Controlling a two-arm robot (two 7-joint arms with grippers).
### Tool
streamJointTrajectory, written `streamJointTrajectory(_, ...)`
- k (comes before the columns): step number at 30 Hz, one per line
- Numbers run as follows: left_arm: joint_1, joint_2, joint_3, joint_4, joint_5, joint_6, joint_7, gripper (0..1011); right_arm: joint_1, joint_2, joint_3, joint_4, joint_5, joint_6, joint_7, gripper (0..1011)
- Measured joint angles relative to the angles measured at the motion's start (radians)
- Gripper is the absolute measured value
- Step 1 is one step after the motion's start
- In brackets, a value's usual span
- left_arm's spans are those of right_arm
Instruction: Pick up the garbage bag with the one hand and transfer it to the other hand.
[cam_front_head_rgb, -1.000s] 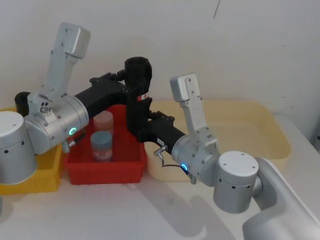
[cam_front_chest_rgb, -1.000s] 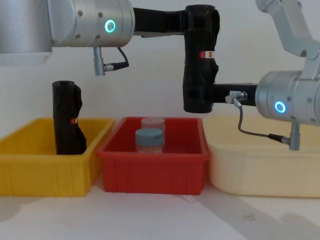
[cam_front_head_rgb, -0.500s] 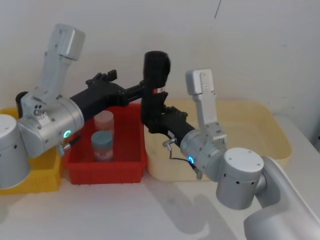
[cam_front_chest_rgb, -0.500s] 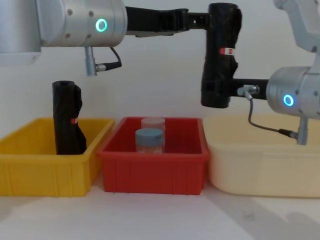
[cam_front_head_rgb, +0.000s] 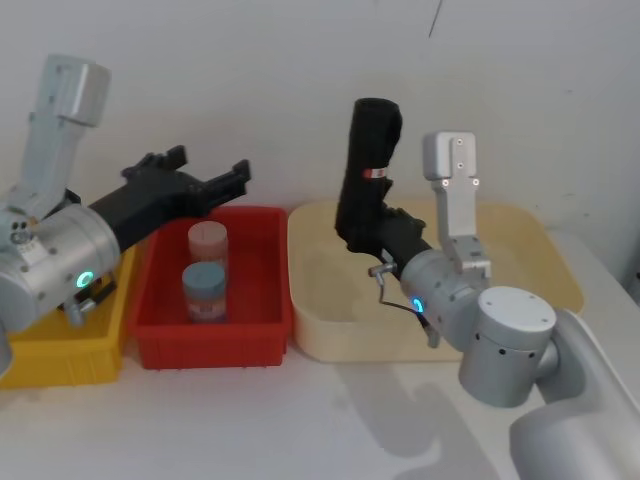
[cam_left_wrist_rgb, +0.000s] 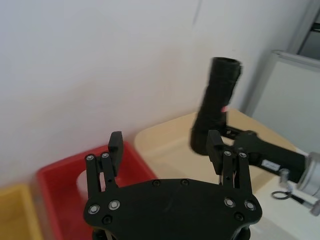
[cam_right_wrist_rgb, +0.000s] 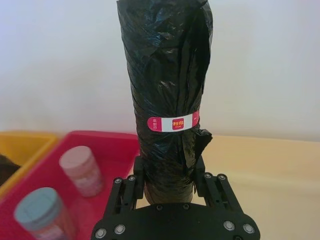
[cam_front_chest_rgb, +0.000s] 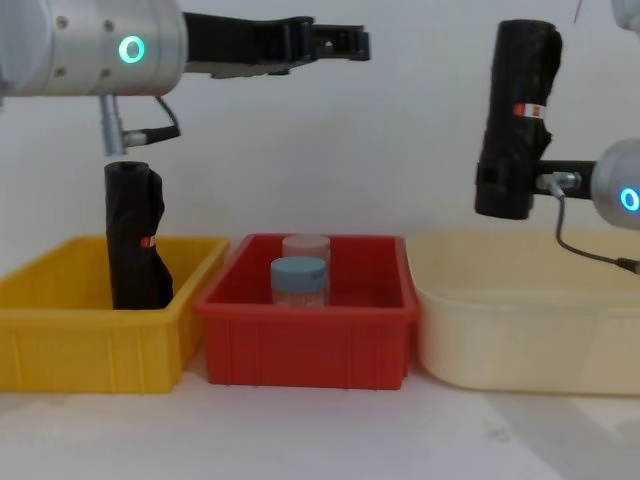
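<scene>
Your garbage bag (cam_front_chest_rgb: 515, 120) is up in the air, to the right of the red bin (cam_front_chest_rgb: 310, 345) and higher than it. It is over the cream bin (cam_front_chest_rgb: 520, 340), which sits just beside the red bin. The other hand (cam_right_wrist_rgb: 168, 175), on your right arm, is clamped on the bottom part of the bag, one finger on each side. The bag stands nearly straight up, with its red-and-white label (cam_right_wrist_rgb: 173, 122) above the fingers.

The one hand (cam_front_head_rgb: 213, 166), on your left arm, is above the red bin. Its fingers are wide apart with nothing in them, and it is well apart from the bag. So I think the pass is done.

Watch out now. The bag is tall and you hold it low down, so most of it sticks up with nothing to steady it. If you swing the right arm fast, the top may flop or the bag may tip in the fingers. The plastic looks soft and slippery, so it may slide down and drop into the cream bin.

The empty left hand hangs over the two jars (cam_front_head_rgb: 204, 288) in the red bin. If you lower it carelessly, it may bump them. Another black roll (cam_front_chest_rgb: 133, 240) stands in the yellow bin (cam_front_chest_rgb: 90, 345), left of the red bin. Don't grab that one by mistake.
</scene>
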Motion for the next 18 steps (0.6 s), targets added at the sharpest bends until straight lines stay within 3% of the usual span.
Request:
streamJointTrajectory(9,0.042,0.02,-0.044,-0.008,-0.005,0.002,0.065,1001,-0.024,0.034,0.023,-0.004,-0.018,0.024,-0.007,561)
streamJointTrajectory(18,0.07,0.03,-0.081,0.012,0.004,-0.01,0.119,1001,-0.053,0.063,0.035,-0.024,-0.034,0.024,0.007,828)
